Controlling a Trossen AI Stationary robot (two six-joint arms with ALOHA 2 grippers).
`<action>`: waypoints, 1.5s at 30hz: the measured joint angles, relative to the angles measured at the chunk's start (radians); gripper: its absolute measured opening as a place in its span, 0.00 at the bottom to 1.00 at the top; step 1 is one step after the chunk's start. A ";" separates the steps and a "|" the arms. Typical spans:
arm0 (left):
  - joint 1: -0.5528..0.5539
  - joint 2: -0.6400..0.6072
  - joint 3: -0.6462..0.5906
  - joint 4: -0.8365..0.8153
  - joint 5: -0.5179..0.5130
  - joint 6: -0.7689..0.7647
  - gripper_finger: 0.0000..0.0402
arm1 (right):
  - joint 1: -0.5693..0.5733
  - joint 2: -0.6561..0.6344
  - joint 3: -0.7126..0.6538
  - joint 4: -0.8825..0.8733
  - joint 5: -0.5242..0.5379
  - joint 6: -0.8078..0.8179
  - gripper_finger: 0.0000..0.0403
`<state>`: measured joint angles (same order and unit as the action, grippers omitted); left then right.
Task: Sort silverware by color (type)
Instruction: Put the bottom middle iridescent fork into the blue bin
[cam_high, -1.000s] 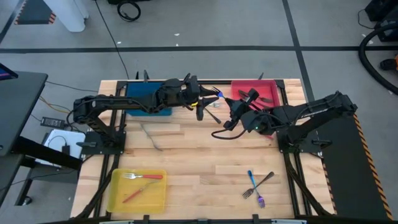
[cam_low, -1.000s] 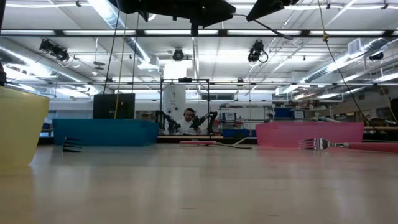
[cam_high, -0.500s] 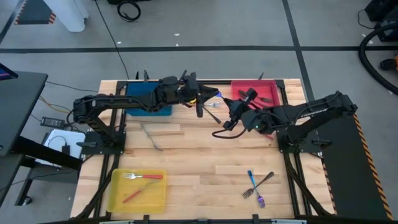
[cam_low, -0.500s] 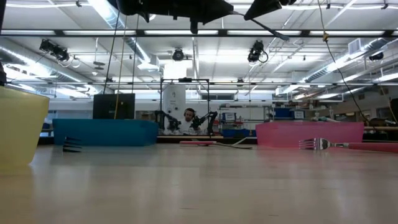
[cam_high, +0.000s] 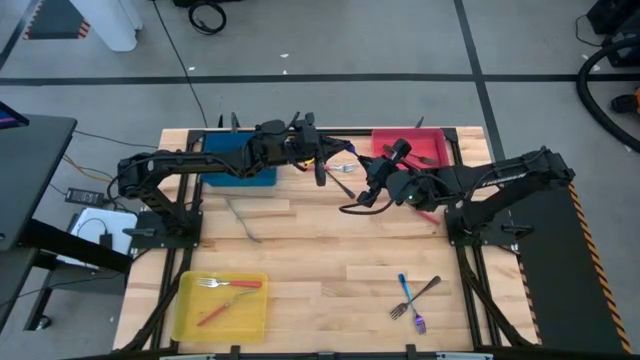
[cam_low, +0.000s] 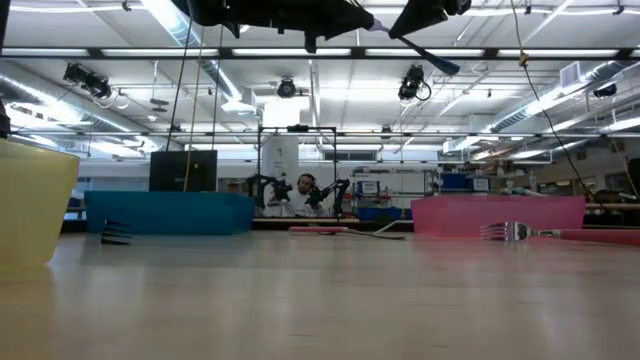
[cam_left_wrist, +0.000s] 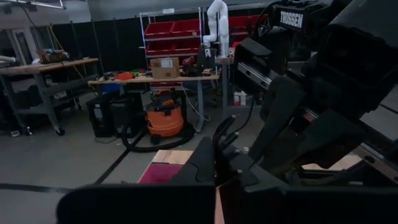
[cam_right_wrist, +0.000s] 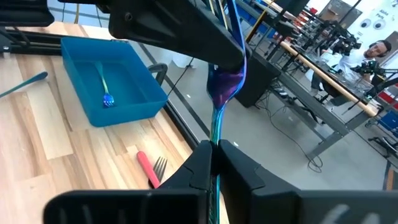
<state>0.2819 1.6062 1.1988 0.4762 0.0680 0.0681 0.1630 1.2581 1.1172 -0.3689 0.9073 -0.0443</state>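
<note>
An iridescent blue utensil (cam_right_wrist: 224, 81) is held in mid-air above the table's far middle, between the blue tray (cam_high: 237, 160) and red tray (cam_high: 410, 147). It is pinched by the closed left gripper (cam_high: 322, 162) while the right gripper (cam_high: 368, 182) is still narrowly closed on its handle. A handover appears to be in hand; next, release by the right and carriage to the blue tray are called for.

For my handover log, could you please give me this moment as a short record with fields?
left gripper: shut on the head of the held iridescent utensil, above the table
right gripper: shut on that utensil's handle
blue tray: one teal-blue piece inside
yellow tray: red-handled fork inside
</note>
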 joint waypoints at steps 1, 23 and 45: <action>0.005 0.000 0.000 -0.003 0.002 0.000 0.00 | -0.004 0.000 0.000 0.000 -0.007 -0.004 0.09; 0.240 -0.143 0.001 -0.576 -0.075 0.243 0.00 | -0.101 0.000 -0.001 -0.059 0.011 -0.004 0.25; 0.524 -0.208 0.001 -0.947 -0.160 0.317 0.00 | -0.445 -0.001 -0.001 -0.131 0.007 -0.063 0.25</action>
<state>0.8059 1.3983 1.1999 -0.4711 -0.0917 0.3855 -0.2819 1.2575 1.1164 -0.5003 0.9146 -0.1070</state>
